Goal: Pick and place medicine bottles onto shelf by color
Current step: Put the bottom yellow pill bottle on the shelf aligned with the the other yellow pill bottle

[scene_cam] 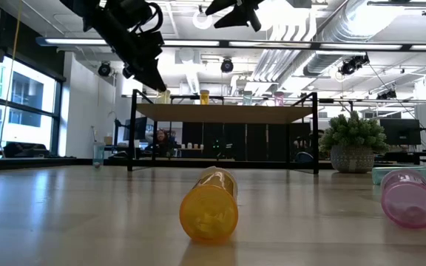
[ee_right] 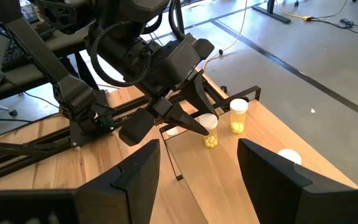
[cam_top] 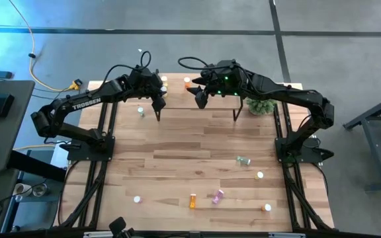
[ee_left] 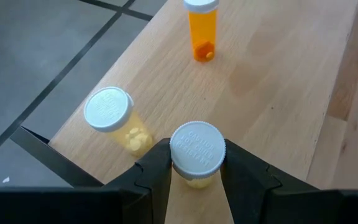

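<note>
The light-wood shelf (cam_top: 197,92) stands at the table's far edge. My left gripper (ee_left: 196,163) is over its left end, shut on an upright yellow bottle (ee_left: 196,149) with a white cap. A second yellow bottle (ee_left: 114,118) stands by the shelf's corner, and an orange one (ee_left: 202,28) stands farther along. My right gripper (ee_right: 197,177) is open and empty above the shelf's middle (cam_top: 200,98). Several more bottles lie on the table, among them an orange one (cam_top: 192,200) and a pink one (cam_top: 217,196). My left gripper pinches the yellow bottle between its two fingers, at the white cap's sides (ee_left: 174,155). The fingers (ee_right: 194,124) slant down from above and from the table's left. The bottle stays upright, its base (ee_right: 211,143) at the shelf top; whether it touches the board, I cannot tell.
A green plant ball in a pot (cam_top: 262,104) stands beside the shelf's right end. A green bottle stands on the table near the shelf's left leg (cam_top: 141,111) and another lies at mid right (cam_top: 243,160). An orange bottle (scene_cam: 209,207) lies on its side close to the low camera.
</note>
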